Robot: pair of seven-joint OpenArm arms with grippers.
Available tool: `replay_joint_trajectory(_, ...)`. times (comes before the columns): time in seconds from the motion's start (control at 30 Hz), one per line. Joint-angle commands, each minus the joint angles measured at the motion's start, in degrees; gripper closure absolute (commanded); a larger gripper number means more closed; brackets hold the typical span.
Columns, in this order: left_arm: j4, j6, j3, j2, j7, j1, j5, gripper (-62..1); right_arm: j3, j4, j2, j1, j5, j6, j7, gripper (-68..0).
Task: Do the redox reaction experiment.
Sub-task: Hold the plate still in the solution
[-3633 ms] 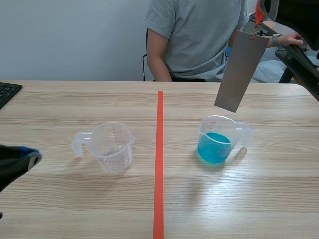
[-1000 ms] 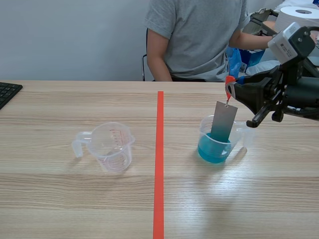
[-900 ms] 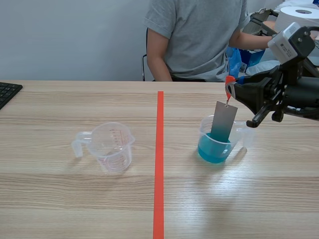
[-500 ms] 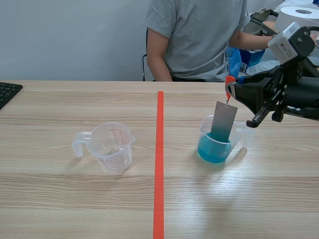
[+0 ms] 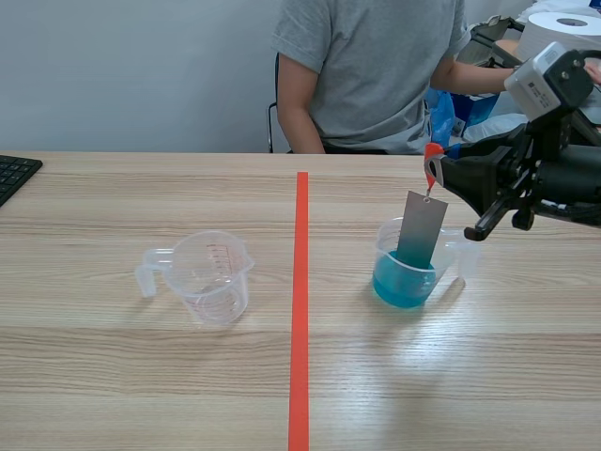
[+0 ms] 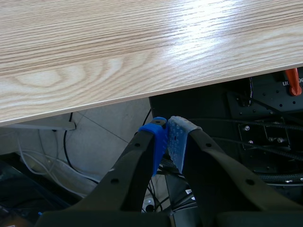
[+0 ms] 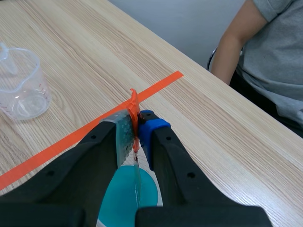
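A grey metal strip (image 5: 420, 230) hangs from an orange tag (image 5: 432, 163) with its lower end dipped in the blue liquid of a clear measuring cup (image 5: 406, 275) right of the tape line. My right gripper (image 5: 439, 174) is shut on the orange tag (image 7: 134, 111), directly above the cup of blue liquid (image 7: 128, 198). An empty clear measuring cup (image 5: 208, 276) stands left of the line, seen also as the empty cup (image 7: 21, 85) beyond the tape in the right wrist view. My left gripper (image 6: 167, 135) is shut on nothing, below the table edge (image 6: 142, 94).
A person in a grey shirt (image 5: 371, 66) sits across the table. A black keyboard (image 5: 13, 175) lies at the far left edge. A white paper roll (image 5: 563, 28) stands behind the right arm. Cables and black frame parts (image 6: 255, 127) lie under the table near my left gripper.
3.6 s ago the strip hung high above the cup and the left gripper showed at the scene's left. Over the last second nothing has moved.
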Motion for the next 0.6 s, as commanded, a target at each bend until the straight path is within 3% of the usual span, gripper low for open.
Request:
replay_joint_trajectory(0.0,0.66,-0.13,-0.11,0.13,-0.57,0.04,0.04,-4.7,0.07,0.98,0.63,1.29,0.72,0.13,1.25,-1.5)
replay_joint_trajectory(0.23,0.66,-0.13,-0.11,0.13,-0.57,0.04,0.04,-4.7,0.13,1.01,0.79,1.11,0.92,2.38,1.22,-1.5)
replay_joint_trajectory(0.57,0.66,-0.13,-0.11,0.13,-0.59,0.04,0.04,-4.7,3.30,1.42,0.96,0.04,2.27,2.38,1.11,-1.5)
